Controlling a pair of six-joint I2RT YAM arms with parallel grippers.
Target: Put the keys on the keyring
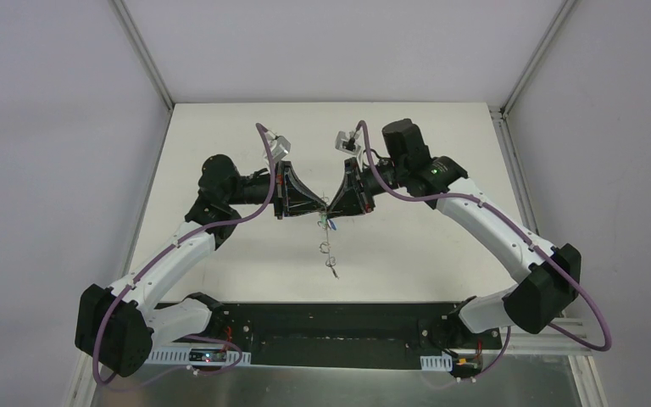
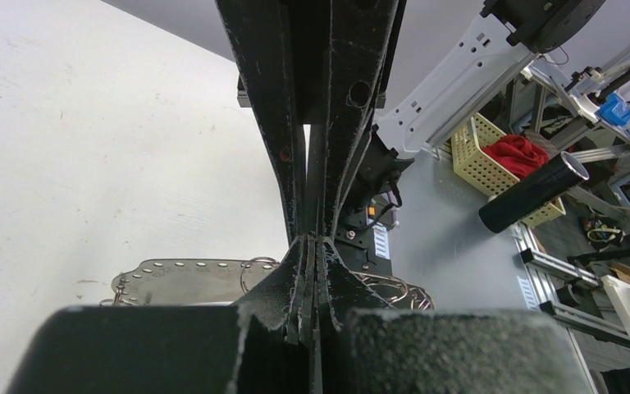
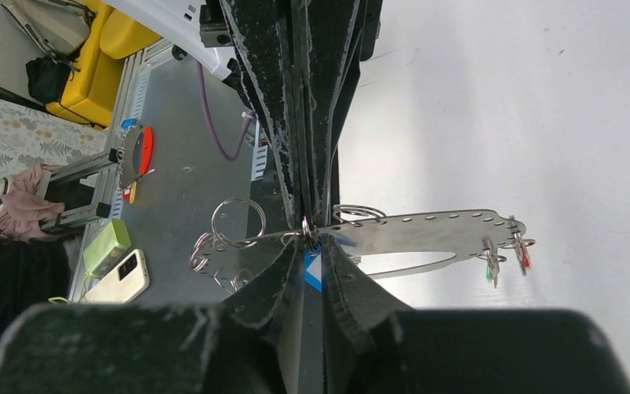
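Left hand (image 1: 322,208) is clamped shut on the keyring (image 3: 426,226), held off the surface (image 1: 441,254). Right hand (image 1: 334,206) meets it at the keyring's middle, nearly closed, blue key (image 3: 313,272) between its fingers; we cannot tell if it grips. Tagged keys (image 3: 492,263) hang at the keyring's end. We judge the keyring light, stiff and slippery: pinch its flat edge.

Tip to tip above the middle of the bench (image 1: 246,275): left gripper (image 1: 324,207) on the left, right gripper (image 1: 334,207) on the right. Between them the keyring (image 3: 426,231), pinched in the left jaws and hanging toward the near edge — keys (image 3: 504,250) at one end, small rings (image 3: 238,220) at the other.
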